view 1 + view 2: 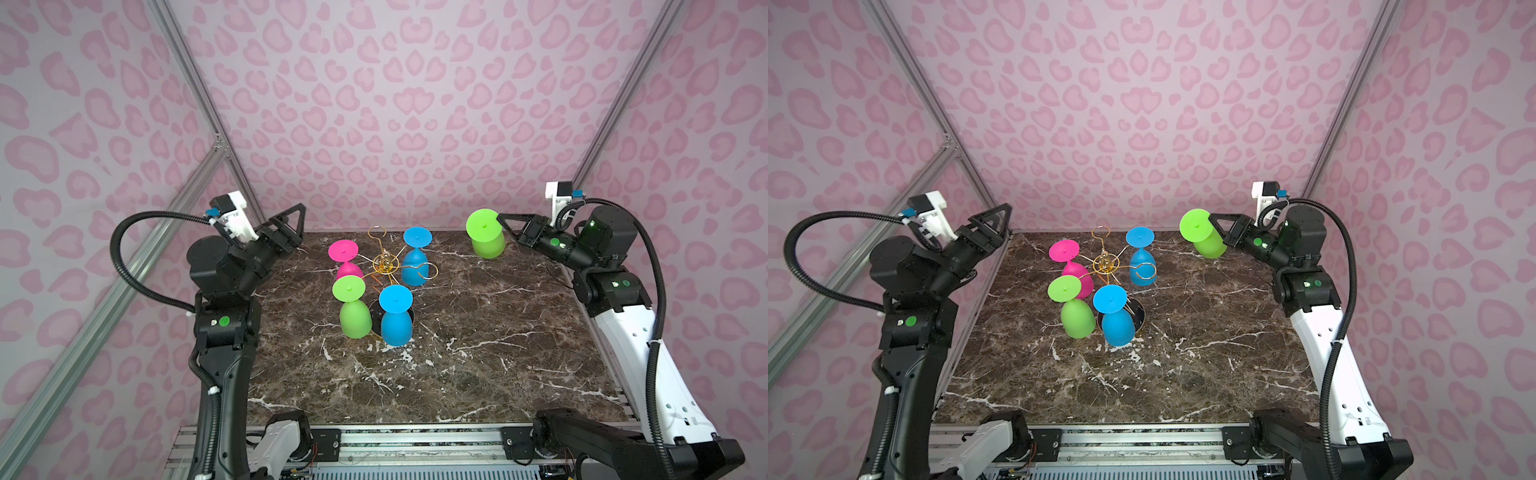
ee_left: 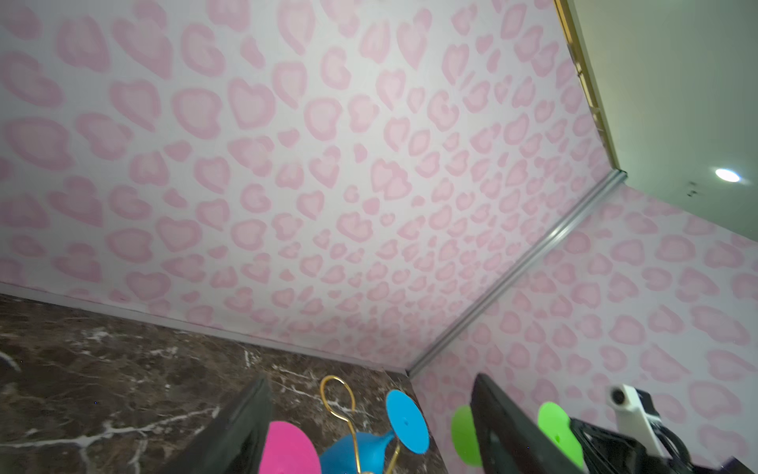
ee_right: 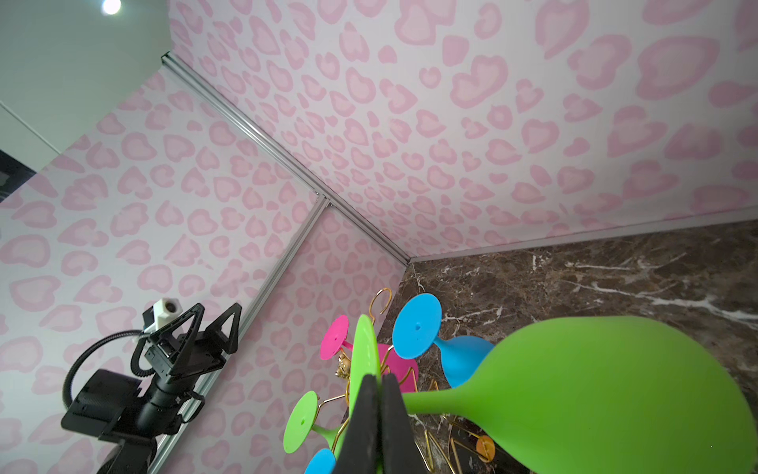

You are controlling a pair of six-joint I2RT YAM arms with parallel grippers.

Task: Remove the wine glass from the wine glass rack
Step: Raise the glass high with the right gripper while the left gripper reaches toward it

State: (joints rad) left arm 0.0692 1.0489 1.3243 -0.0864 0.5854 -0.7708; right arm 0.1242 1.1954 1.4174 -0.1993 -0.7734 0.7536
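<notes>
The wine glass rack [image 1: 384, 262] [image 1: 1106, 262] is a gold wire stand near the table's middle, and its black base [image 1: 1138, 316] shows behind a hanging blue glass. Several coloured glasses hang upside down from its arms: pink [image 1: 345, 257], green [image 1: 353, 307] and two blue [image 1: 395, 313]. At the back right, away from the rack, my right gripper [image 1: 500, 220] [image 3: 379, 379] is shut on the stem of a green wine glass [image 1: 488, 243] [image 3: 607, 390], just below its foot. My left gripper [image 1: 291, 218] [image 2: 369, 414] is open and raised at the back left, holding nothing.
The dark marble table [image 1: 478, 332] is enclosed by pink-patterned walls with aluminium posts [image 1: 232, 158] at the back corners. Two rack loops carry no glass, one pointing back [image 1: 376, 232] and one pointing right [image 1: 428, 270].
</notes>
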